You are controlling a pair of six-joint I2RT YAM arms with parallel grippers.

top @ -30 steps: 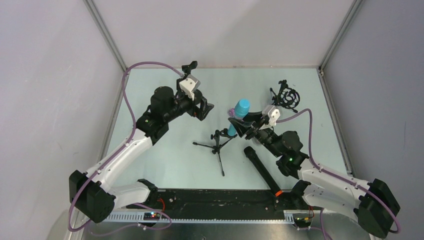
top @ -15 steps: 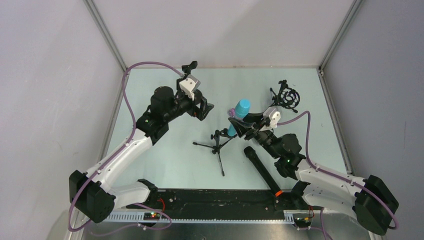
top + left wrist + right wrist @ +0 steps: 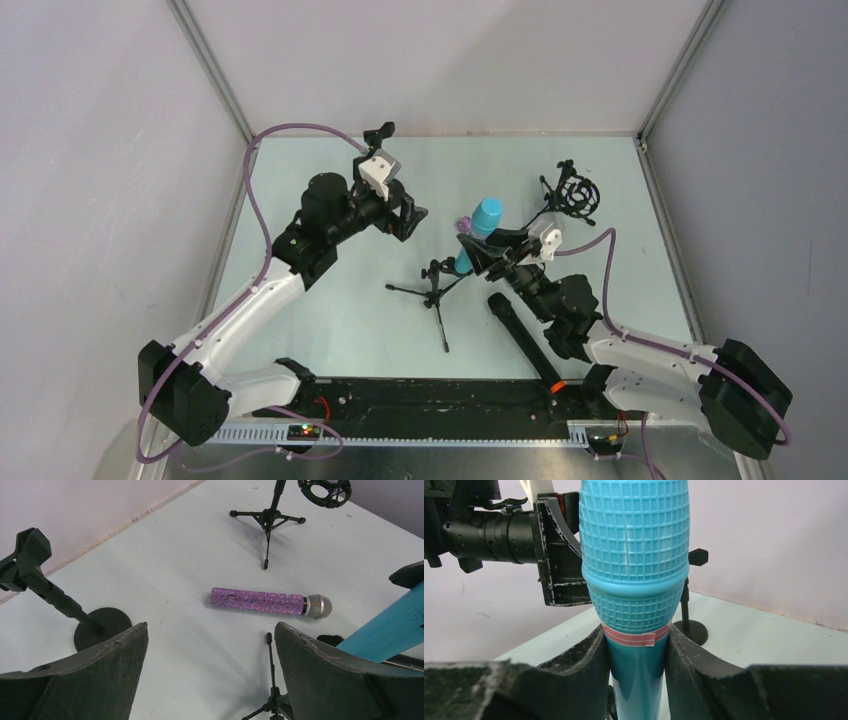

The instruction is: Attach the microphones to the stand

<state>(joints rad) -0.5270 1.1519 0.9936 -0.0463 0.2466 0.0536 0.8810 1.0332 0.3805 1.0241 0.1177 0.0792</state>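
Two scuffed black fingers [image 3: 584, 672] of the right gripper [image 3: 636, 650] pinch the light blue microphone [image 3: 634, 555] just below its waffle-gridded plastic head, at a pink tape band [image 3: 634, 636]; that arm stretches forward, well above the desk. The left gripper [image 3: 211, 630] hangs spread wide, arm bent at the elbow. Ahead of it, between its fingers, the cylindrical purple glitter microphone [image 3: 257, 601] with silver mesh grille lies flat on the desk [image 3: 165, 555].
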